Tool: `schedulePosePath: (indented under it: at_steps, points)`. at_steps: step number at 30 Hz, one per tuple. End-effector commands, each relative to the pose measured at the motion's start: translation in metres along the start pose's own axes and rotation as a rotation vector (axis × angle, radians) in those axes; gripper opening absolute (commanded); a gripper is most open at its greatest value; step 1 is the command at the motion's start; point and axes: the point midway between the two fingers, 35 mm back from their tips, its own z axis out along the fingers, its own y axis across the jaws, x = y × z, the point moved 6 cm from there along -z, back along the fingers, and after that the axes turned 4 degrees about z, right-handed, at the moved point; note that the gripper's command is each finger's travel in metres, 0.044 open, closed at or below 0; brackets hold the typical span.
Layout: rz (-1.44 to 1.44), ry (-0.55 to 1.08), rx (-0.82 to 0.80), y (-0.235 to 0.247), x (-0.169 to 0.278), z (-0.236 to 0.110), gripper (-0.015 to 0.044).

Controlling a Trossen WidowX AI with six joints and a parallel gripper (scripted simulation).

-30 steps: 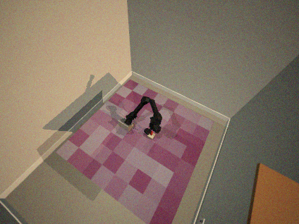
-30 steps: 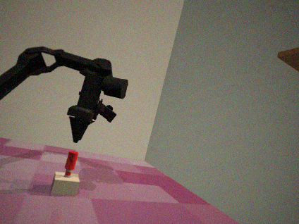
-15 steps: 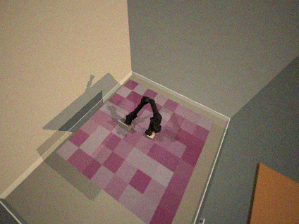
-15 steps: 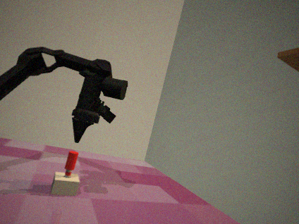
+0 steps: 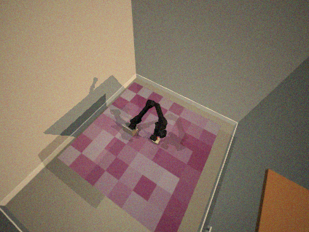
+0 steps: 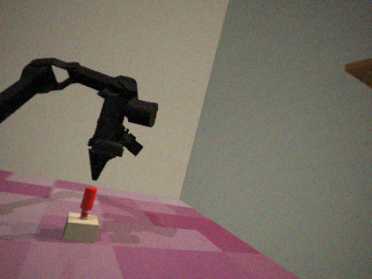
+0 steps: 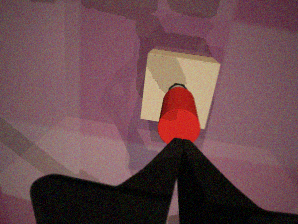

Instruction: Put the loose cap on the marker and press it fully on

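Observation:
The red cap (image 6: 89, 197) (image 7: 179, 116) sits on top of the marker, which stands upright in the cream holder block (image 6: 81, 227) (image 7: 200, 80) (image 5: 133, 132) on the pink checkered table. A short stretch of the marker (image 6: 83, 215) shows between the cap and the block. My gripper (image 6: 95, 176) (image 7: 180, 146) is shut with nothing between its fingers. Its closed tips hang a little above the cap and touch nothing.
The arm's base (image 5: 159, 133) stands on the table to the left of the block. Walls rise behind the table. An orange panel (image 5: 284, 204) is at the lower right in the top view.

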Motion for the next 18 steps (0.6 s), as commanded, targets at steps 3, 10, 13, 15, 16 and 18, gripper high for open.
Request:
schedulePosePath:
  at_steps: [3, 10, 13, 15, 16, 18]
  points:
    - [0.006, -0.003, -0.005, 0.0, 0.001, 0.009, 0.0]
    - [0.005, -0.003, -0.005, 0.0, 0.001, 0.018, 0.0]
    - [0.005, -0.003, -0.005, 0.0, 0.001, 0.022, 0.0]
    - [0.005, -0.003, -0.005, 0.0, 0.001, 0.025, 0.0]
    - [0.005, -0.003, -0.005, 0.0, 0.001, 0.026, 0.0]
    - [0.005, -0.003, -0.006, 0.0, 0.0, 0.03, 0.0]
